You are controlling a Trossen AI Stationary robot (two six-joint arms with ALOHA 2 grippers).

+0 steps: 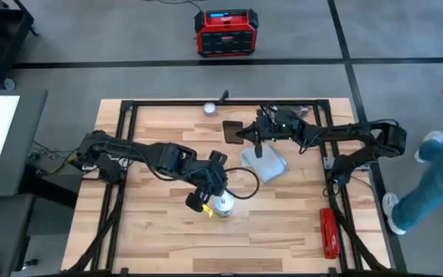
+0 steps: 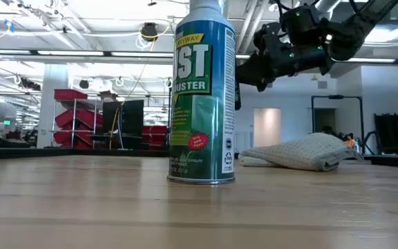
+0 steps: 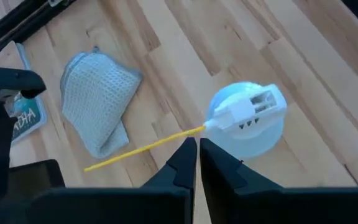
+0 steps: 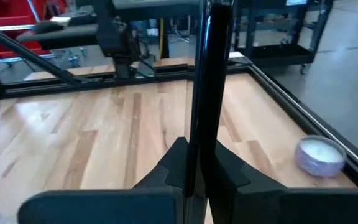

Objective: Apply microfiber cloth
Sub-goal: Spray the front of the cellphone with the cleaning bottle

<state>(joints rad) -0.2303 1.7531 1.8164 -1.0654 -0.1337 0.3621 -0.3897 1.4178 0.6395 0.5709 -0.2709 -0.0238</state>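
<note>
The left gripper (image 1: 208,201) hangs over the middle of the table (image 1: 152,238), just beside the duster can (image 1: 222,205) at about its nine o'clock; its fingers (image 3: 182,163) are drawn together to a hairline gap with nothing between them, and the can's yellow straw (image 3: 143,146) runs past their tips. Open wood lies at six o'clock of the can, down to the table's near edge. At one o'clock of the can the microfiber cloth (image 1: 266,162) lies bunched and folded on the wood, clear of the black frame rails on every side. The right gripper (image 1: 258,148) hovers at the cloth's far edge, raised off the table, its fingers (image 4: 178,163) clamped on a thin black slab (image 4: 207,93) held upright, probably the phone. A printed card (image 1: 232,131) lies at one o'clock of the cloth. A small round tin (image 1: 209,108) sits by the far rail, and a red tool (image 1: 328,231) lies on the near right rail.
</note>
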